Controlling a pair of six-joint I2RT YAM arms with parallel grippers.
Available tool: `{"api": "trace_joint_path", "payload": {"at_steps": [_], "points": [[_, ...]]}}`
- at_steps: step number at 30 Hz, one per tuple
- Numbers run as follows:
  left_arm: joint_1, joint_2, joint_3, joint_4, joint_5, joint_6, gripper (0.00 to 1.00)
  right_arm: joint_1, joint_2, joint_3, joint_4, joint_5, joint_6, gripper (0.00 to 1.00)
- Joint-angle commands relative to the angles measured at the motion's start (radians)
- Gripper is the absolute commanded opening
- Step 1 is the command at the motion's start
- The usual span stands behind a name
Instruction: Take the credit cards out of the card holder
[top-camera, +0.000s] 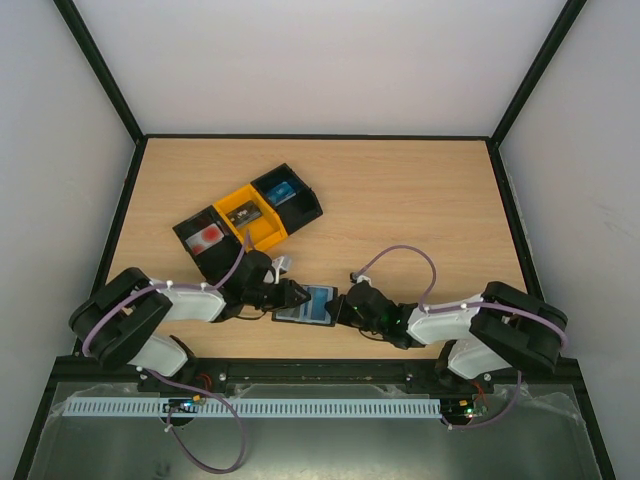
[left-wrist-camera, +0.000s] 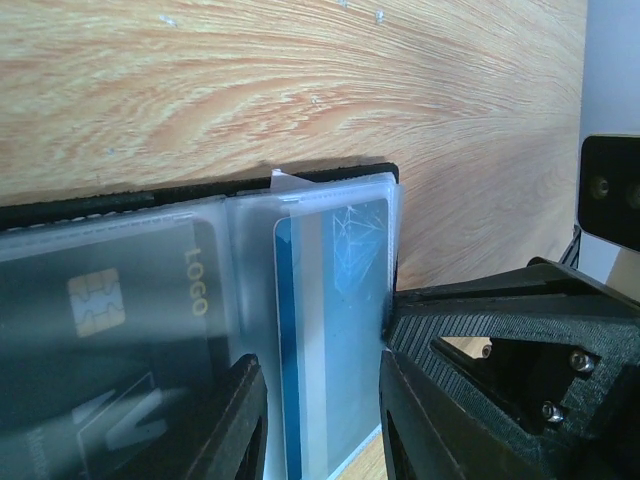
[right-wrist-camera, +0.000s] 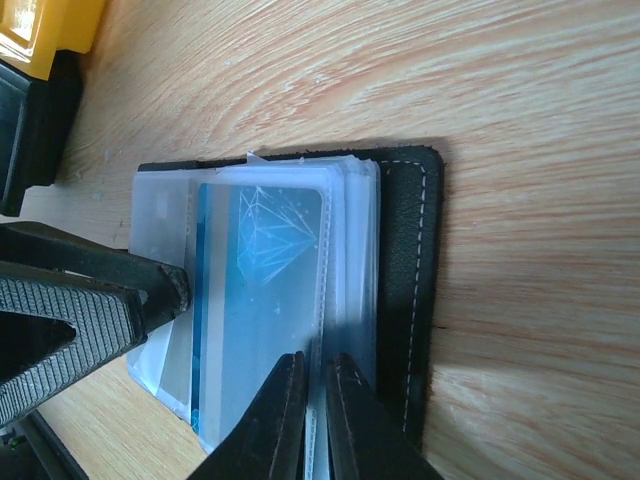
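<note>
The card holder (top-camera: 296, 317) lies open on the table (top-camera: 420, 200) near its near edge, between the two arms, with a row of bins (top-camera: 245, 215) farther back to the left. The left gripper (left-wrist-camera: 320, 372) is partly open, one finger on each side of the blue card (right-wrist-camera: 265, 290) in its clear sleeve, beside a dark card (left-wrist-camera: 100, 300). The right gripper (right-wrist-camera: 315, 378) is closed to a sliver, at the right edge of the blue card's clear sleeve.
</note>
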Motion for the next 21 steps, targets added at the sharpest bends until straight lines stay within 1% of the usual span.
{"api": "trace_joint_path", "payload": {"at_steps": [1,12,21], "points": [[0.001,0.009,-0.012,0.024,0.01,-0.005,0.34,0.004,0.036,-0.028,0.032,0.002,0.025,0.09],[0.001,0.048,-0.012,0.054,0.012,-0.018,0.34,0.005,0.037,-0.043,0.027,0.014,0.026,0.08],[0.001,0.035,-0.018,0.066,0.015,-0.024,0.32,0.004,0.035,-0.035,0.002,0.012,0.026,0.06]]}}
